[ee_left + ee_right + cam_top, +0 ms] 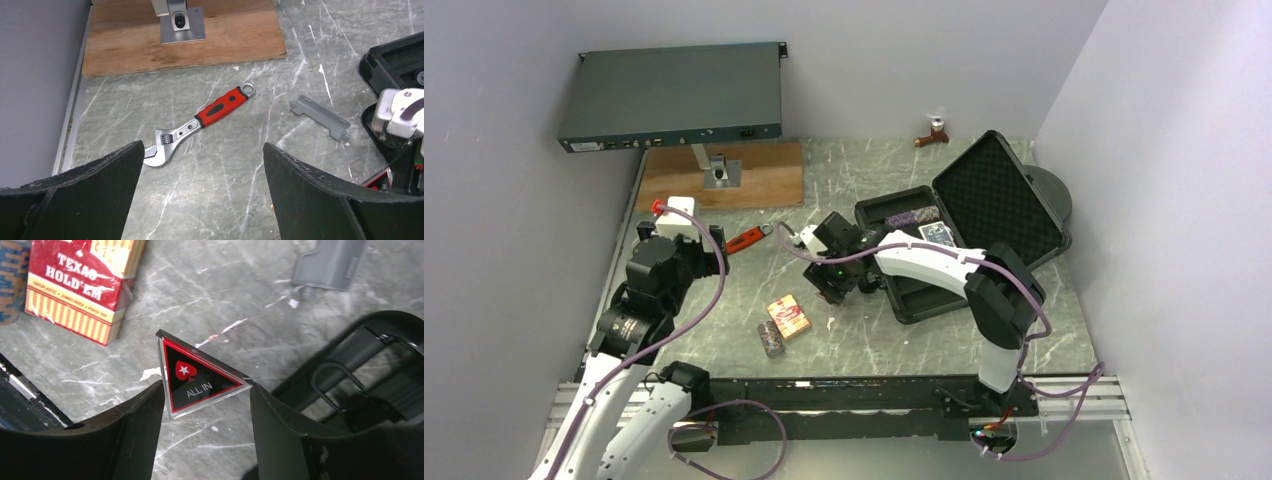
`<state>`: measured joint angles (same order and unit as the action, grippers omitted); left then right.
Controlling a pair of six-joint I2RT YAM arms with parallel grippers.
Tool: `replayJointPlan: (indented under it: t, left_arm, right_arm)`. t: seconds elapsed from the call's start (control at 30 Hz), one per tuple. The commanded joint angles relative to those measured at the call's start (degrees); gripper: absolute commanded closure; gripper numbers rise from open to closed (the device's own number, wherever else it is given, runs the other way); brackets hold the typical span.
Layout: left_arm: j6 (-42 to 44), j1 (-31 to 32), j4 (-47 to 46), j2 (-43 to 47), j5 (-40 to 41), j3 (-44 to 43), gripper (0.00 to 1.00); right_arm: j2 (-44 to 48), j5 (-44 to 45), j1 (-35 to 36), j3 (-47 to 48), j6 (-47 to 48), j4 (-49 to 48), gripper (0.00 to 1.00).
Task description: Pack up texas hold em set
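Right wrist view: the ALL IN triangle (200, 375) is being gripped by the right hand (206, 390), likely for carrying into the case (999, 195).

The worktop (225, 165) is smooth grey stone with white veins. The wrench (200, 121) is shiny metal with a red and black plastic grip, the board (125, 45) matt wood, the token (197, 377) glossy clear plastic, the card box (80, 285) printed cardboard.
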<state>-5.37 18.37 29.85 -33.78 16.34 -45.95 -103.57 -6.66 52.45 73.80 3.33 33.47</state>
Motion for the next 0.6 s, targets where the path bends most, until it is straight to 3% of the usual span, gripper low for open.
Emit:
replayJointPlan:
  t: [0.0, 0.57]
  left_arm:
    - [-0.4, 0.3, -1.0, 0.6, -0.5, -0.7, 0.05]
    - [-0.3, 0.3, -0.9, 1.2, -0.3, -0.8, 0.04]
  right_arm:
    - [4.2, 2.6, -1.9, 2.9, -2.0, 0.8, 0.89]
    - [11.1, 10.0, -13.1, -1.0, -8.8, 1.6, 0.9]
